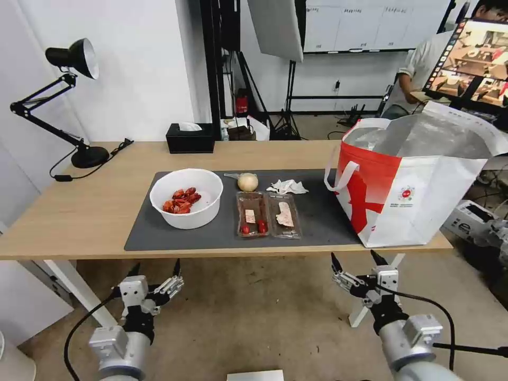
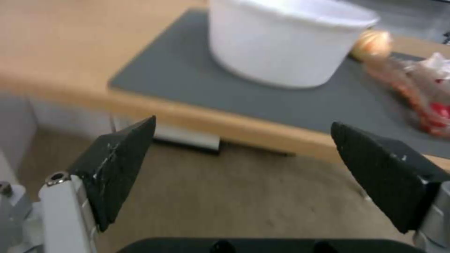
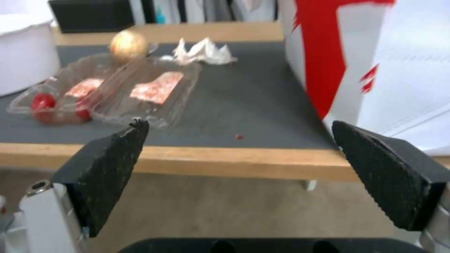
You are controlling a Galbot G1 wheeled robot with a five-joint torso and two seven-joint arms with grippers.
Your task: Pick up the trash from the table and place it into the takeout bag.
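Note:
On the dark mat of the table (image 1: 79,211) lies the trash: a white bowl (image 1: 186,197) (image 2: 286,42) with red scraps, a clear clamshell tray (image 1: 268,214) (image 3: 112,91), a wrapped beige ball (image 1: 247,181) (image 3: 128,45) and a crumpled tissue (image 1: 287,186) (image 3: 202,52). The takeout bag (image 1: 413,185) (image 3: 370,59) stands open at the table's right end. Both grippers hang below the front edge, open and empty: the left gripper (image 1: 156,271) (image 2: 244,140) under the bowl, the right gripper (image 1: 357,260) (image 3: 239,140) under the bag's left side.
A black tissue box (image 1: 190,137) sits at the table's far edge and a black desk lamp (image 1: 69,100) at the far left. White table legs (image 1: 79,291) stand near the left arm. Open floor lies under both arms.

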